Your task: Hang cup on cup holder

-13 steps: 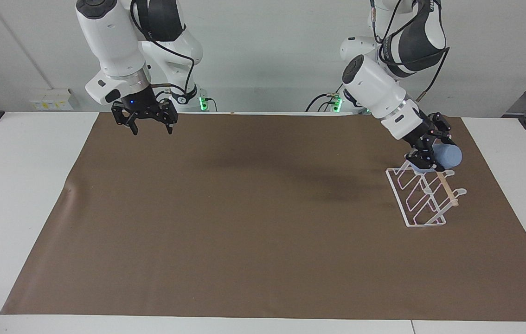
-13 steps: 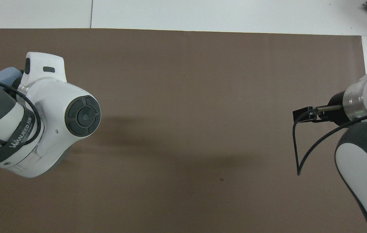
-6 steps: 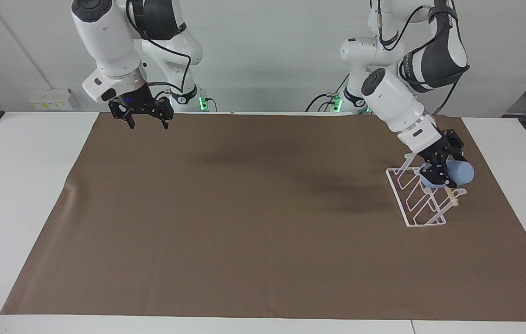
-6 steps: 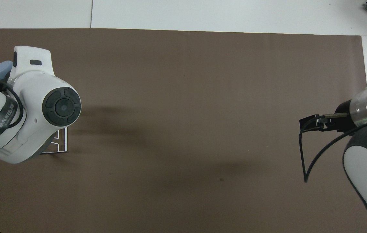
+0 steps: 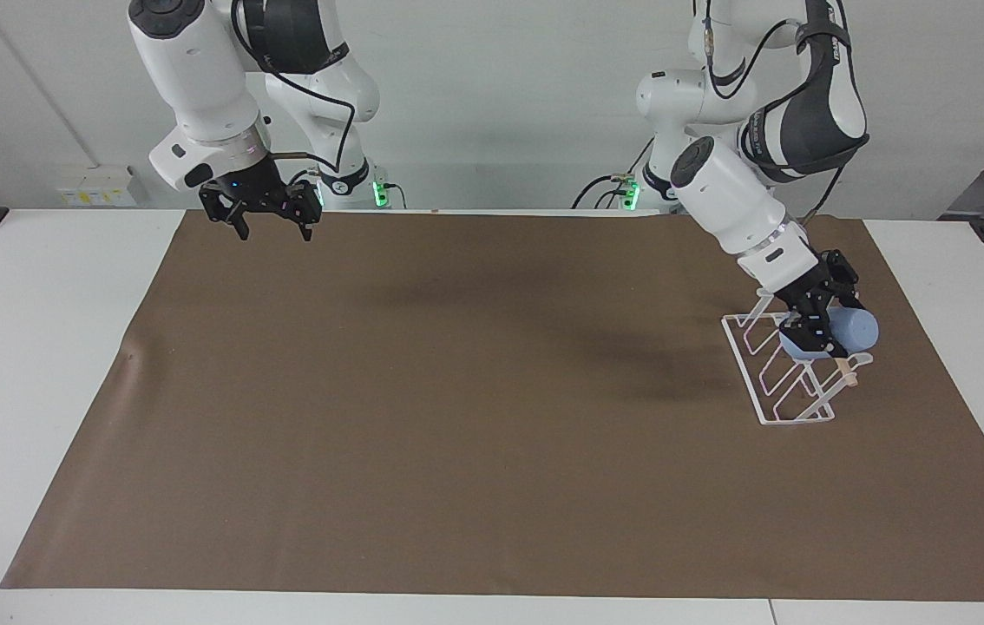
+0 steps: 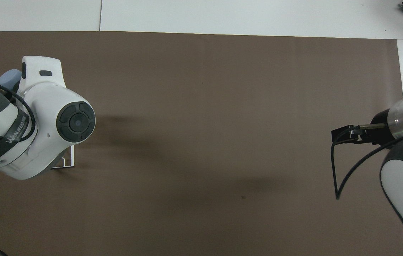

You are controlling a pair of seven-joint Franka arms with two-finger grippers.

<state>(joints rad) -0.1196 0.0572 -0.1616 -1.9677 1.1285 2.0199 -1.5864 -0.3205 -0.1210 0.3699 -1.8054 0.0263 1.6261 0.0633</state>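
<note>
The light blue cup [image 5: 855, 330] lies tilted on its side in my left gripper [image 5: 817, 334], which is shut on it. It hangs low over the white wire cup holder [image 5: 783, 382], at the prongs by the wooden rod's end nearer the robots; I cannot tell whether it touches a prong. In the overhead view only the cup's end [image 6: 9, 76] and a corner of the cup holder [image 6: 68, 162] show past the left arm. My right gripper [image 5: 268, 226] is open and empty, held up over the mat's edge by the right arm's base, where that arm waits.
A brown mat [image 5: 457, 391] covers most of the white table [image 5: 41, 347]. The cup holder stands on the mat toward the left arm's end. A cable [image 6: 336, 167] loops from the right wrist.
My left gripper has carried the cup outward and down over the cup holder, then eased slightly back. The right gripper has hardly moved.
</note>
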